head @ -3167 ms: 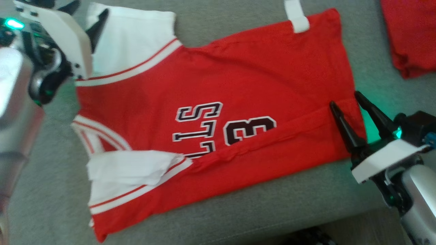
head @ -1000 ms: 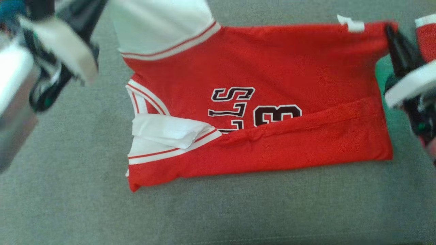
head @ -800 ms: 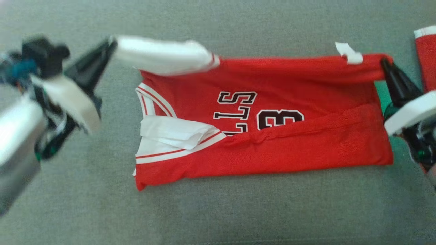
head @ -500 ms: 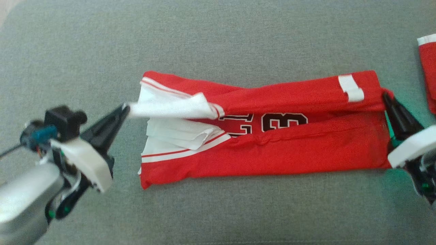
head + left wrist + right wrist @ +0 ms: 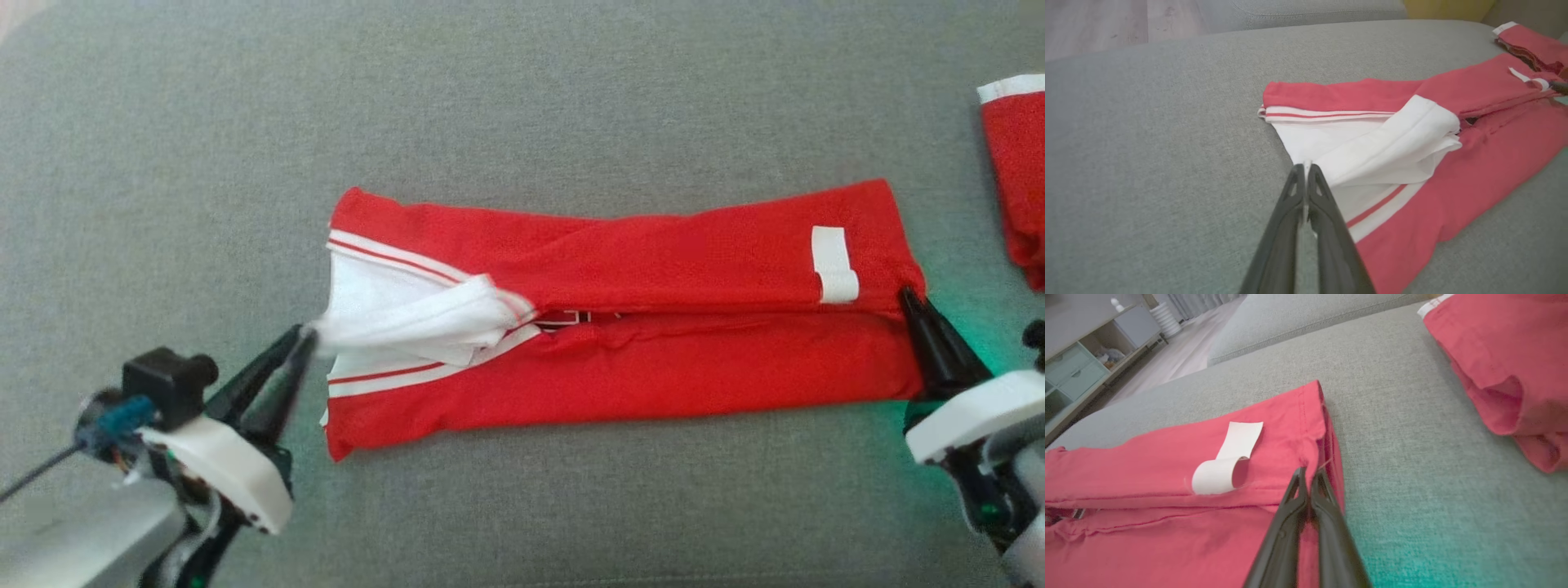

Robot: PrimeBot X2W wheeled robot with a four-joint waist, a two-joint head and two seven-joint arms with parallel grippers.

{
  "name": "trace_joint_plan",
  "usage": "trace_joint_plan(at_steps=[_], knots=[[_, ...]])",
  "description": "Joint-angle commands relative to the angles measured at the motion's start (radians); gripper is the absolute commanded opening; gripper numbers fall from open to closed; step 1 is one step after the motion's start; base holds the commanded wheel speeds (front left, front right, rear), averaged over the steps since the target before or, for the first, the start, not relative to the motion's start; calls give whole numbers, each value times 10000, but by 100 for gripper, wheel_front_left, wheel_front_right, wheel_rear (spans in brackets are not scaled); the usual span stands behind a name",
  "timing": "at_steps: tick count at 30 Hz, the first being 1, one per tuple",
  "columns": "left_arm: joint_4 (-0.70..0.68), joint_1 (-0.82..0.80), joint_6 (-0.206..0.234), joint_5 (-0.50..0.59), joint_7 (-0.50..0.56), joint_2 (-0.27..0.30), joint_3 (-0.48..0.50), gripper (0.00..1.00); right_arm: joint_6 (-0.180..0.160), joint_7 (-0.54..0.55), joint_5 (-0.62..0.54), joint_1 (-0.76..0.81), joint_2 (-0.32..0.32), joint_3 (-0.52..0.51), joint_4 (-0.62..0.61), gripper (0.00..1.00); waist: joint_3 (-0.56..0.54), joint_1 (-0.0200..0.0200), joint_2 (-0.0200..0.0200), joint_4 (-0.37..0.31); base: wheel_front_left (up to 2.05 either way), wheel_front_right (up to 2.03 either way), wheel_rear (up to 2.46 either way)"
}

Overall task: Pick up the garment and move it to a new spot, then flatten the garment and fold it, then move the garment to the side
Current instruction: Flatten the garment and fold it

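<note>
Grey sofa cushion (image 5: 522,98) fabric lies under the red basketball jersey (image 5: 653,384), which sits near the middle as a long band. Its two long edges are turned in and meet over the lettering. Our left gripper (image 5: 304,336) has its jaws pinched shut on the tip of the white sleeve (image 5: 408,322). Our right gripper (image 5: 904,296) has its jaws closed on the hem corner, just beside the white label (image 5: 834,263).

We judge that the far flap is down and that the step in hand is a clean release. To do it well, we lower both ends onto the cloth, slacken the tension evenly, then open and draw back low and outward so that no layer lifts. The sleeve bunches loosely and juts past the band's end, but we let it go as it lies. A second red garment (image 5: 1016,188) lies well apart on the right, and we keep clear of it.
</note>
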Motion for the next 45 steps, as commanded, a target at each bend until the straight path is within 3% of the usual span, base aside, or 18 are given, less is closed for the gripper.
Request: trace_joint_plan(at_steps=[1,2,5,9,13,17,22,30,34,39,40,41,42,44,45], knots=[[-64,-85,102,-163,-174,221,431,100,-7,-73,-111,240,-168,-116,-131,71,-77,-1,0,-10,0,0,0],[20,23,151,-253,-309,75,468,100,-7,-110,-209,309,-12,-303,-71,100,-133,-1,0,-12,0,0,0],[329,309,513,-315,-815,-416,756,100,-7,-242,-685,467,491,-917,12,100,-310,-1,0,-45,0,0,0],[496,1111,1047,-343,-1144,-1594,2164,100,-7,-327,-1668,727,1296,-2128,-256,100,-692,-1,0,-142,0,0,0],[191,2414,1640,1535,-1155,-3038,4268,100,-7,-333,-2960,1288,2285,-3582,-769,100,-1137,-1,0,-99,0,0,0],[-79,3650,1961,3745,-1157,-4332,5601,100,-7,-334,-3971,1817,3048,-4368,-948,100,-1472,-1,0,95,0,0,0],[-257,4464,1755,5791,-1158,-5591,6366,100,-7,-335,-4867,1994,3697,-5207,-755,100,-1649,-1,0,477,0,0,0],[-337,5133,750,7781,-1158,-6773,6780,100,-7,-336,-5404,1422,4292,-6953,608,100,-1630,-1,0,1279,0,0,0],[-363,5284,482,8233,-1159,-7008,7113,100,-7,-336,-5516,979,4416,-7860,1304,100,-1588,-1,0,1536,0,0,0],[-333,5406,131,8546,-1159,-7248,7412,100,-7,-270,-5784,494,4400,-8151,2532,100,-1559,-1,0,1788,0,0,0],[-317,5426,69,8591,-1159,-7292,7461,100,-7,-205,-5833,430,4403,-8184,2795,84,-1560,-1,0,1841,0,0,0],[-317,5426,69,8591,-1159,-7292,7461,100,-7,-205,-5833,430,4403,-8184,2795,84,-1560,-1,0,1841,0,0,0],[-310,5446,20,8632,-1159,-7333,7519,100,-7,-147,-5881,371,4410,-8204,3034,46,-1561,-1,0,1879,0,0,0],[-307,5490,-72,8705,-1159,-7406,7640,100,-7,-140,-5946,268,4445,-8194,3369,0,-1567,-1,0,1929,0,0,0],[-313,5514,-112,8740,-1159,-7439,7699,100,-7,-155,-5948,220,4462,-8156,3461,0,-1566,-1,0,1940,0,0,0]])
